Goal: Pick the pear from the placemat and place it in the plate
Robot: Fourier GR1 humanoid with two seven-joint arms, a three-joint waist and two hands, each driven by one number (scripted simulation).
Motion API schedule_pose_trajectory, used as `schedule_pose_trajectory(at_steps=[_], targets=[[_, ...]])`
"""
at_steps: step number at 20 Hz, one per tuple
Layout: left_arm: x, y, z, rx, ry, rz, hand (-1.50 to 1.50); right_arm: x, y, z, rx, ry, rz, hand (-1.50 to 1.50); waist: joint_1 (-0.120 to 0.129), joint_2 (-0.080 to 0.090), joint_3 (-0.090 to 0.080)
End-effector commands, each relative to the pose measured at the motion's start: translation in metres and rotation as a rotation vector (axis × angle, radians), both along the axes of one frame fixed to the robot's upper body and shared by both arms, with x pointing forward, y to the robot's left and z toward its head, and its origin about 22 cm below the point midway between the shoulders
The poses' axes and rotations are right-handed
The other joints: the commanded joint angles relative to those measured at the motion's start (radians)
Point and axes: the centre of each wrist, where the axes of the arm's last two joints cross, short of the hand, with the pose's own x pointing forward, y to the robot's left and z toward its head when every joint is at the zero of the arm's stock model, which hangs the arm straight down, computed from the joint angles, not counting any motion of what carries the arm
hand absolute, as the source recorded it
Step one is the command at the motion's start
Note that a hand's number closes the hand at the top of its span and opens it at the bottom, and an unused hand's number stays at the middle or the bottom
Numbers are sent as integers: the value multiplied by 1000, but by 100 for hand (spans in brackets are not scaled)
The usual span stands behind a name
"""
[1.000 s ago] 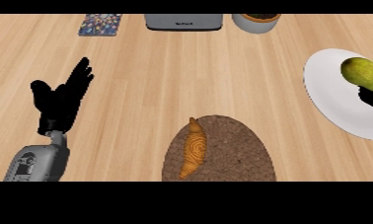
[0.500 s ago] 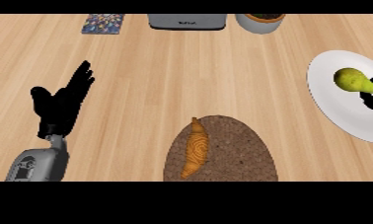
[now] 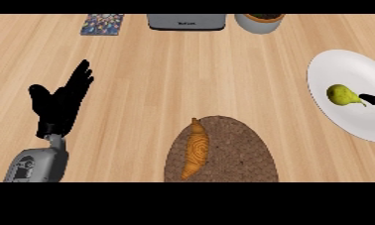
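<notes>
The yellow-green pear [image 3: 341, 94] lies on the white plate [image 3: 344, 65] at the right edge, its stem pointing right. Only a black sliver of my right hand [image 3: 368, 96] shows at the picture's right border, just right of the pear and apart from its body. The round brown woven placemat [image 3: 234, 152] sits at the lower middle with an orange croissant [image 3: 195, 148] lying on its left part. My left hand [image 3: 62, 102] rests open at the left, fingers up, holding nothing.
Along the counter's far edge stand a patterned coaster [image 3: 102, 24], a grey toaster-like appliance [image 3: 186, 21] and a grey pot [image 3: 260, 22]. Bare wood lies between the placemat and the plate.
The pear now lies lower on the plate, free of the hand. My right hand has drawn back to the right until only a sliver shows. The left hand has not moved.
</notes>
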Motion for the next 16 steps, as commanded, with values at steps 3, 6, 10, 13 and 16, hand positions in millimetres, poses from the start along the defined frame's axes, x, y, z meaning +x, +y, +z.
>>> schedule_pose_trajectory(at_steps=[3,6,10,13,16], targets=[[-1,4,3,5,4,12,0,5,-2,13,234,-207,193,-150,-14,-7,-1],[-5,6,-1,34,7,26,0,0,-13,28,366,-173,144,-150,-21,-10,-3],[-2,6,6,8,1,29,0,-8,-20,20,553,-5,139,-150,-25,-12,-3],[3,3,4,-4,-3,30,0,-11,-34,34,614,52,179,-150,-14,-5,-2],[15,-6,9,11,17,31,0,-35,-47,23,634,51,196,-150,-20,-5,-2]])
